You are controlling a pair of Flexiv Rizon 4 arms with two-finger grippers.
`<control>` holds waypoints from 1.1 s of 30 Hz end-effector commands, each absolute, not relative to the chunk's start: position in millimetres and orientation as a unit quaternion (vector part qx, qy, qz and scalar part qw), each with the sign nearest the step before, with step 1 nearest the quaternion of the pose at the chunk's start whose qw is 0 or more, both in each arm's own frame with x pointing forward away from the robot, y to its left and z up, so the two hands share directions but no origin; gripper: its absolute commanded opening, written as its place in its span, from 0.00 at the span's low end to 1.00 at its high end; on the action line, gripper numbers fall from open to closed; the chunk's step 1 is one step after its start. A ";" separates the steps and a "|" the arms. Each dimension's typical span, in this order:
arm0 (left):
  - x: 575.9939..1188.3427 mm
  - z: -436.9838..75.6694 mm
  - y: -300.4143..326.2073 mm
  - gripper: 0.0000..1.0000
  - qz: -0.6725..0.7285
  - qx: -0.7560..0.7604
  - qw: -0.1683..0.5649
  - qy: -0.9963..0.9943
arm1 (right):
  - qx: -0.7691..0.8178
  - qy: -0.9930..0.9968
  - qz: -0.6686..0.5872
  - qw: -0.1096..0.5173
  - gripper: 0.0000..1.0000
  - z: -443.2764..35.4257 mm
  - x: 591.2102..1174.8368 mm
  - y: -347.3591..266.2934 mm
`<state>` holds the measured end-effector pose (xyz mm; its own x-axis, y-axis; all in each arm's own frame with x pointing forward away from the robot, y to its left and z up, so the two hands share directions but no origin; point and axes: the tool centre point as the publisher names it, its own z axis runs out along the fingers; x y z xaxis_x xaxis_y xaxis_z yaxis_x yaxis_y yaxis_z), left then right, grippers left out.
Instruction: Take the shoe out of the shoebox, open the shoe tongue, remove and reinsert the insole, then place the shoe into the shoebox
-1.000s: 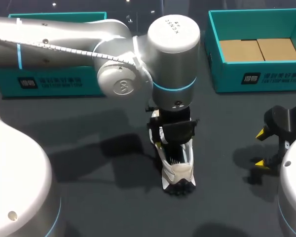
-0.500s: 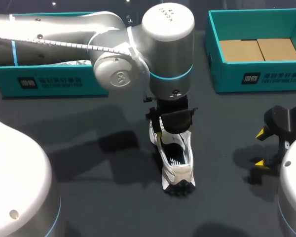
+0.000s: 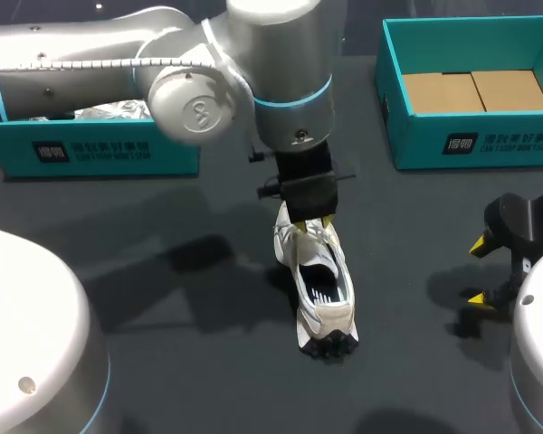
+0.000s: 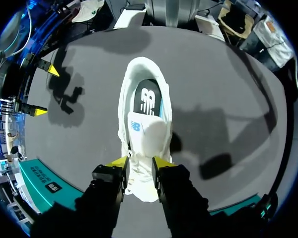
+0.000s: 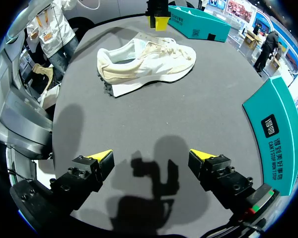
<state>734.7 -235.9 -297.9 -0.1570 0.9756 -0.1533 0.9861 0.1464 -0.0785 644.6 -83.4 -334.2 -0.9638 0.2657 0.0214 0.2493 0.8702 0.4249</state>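
Note:
A white sneaker (image 3: 324,298) lies mid-table, heel with black sole lugs toward the front edge. My left gripper (image 3: 309,221) stands over its lace end, fingers narrowed above the laces. The dark insole (image 4: 148,101) shows inside the opening. In the right wrist view the sneaker (image 5: 144,62) lies on its sole ahead of my right gripper (image 5: 151,158), which is open with nothing in it and well short of the shoe, near the table's right side (image 3: 481,271).
A teal shoebox (image 3: 90,149) with crumpled paper inside stands at the back left, behind my left arm. A second teal box (image 3: 475,136) with a cardboard bottom stands at the back right. Dark bare tabletop (image 3: 163,271) surrounds the shoe.
My left gripper has narrowed above the laces and drawn back toward the far edge, rising away from the shoe. The right arm has kept still.

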 end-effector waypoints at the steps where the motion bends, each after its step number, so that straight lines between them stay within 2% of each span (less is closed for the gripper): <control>1: 732.0 -299.8 -232.4 0.27 -0.089 0.654 0.031 0.751 | 0.134 0.967 0.216 0.021 1.00 -333.5 642.0 -83.5; 22: 692.9 -351.1 -244.8 0.18 -0.121 0.669 -0.010 0.733 | 0.134 0.967 0.216 0.021 1.00 -333.5 642.0 -83.5; 33: 688.3 -321.5 -240.3 0.20 -0.118 0.676 0.031 0.726 | 0.134 0.967 0.216 0.021 1.00 -333.5 642.0 -83.5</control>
<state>693.6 -250.4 -328.0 -0.0824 0.9773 -0.1954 0.9882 0.0547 -0.1430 644.6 -83.4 -334.2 -0.9638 0.2657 0.0214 0.2494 0.8702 0.4249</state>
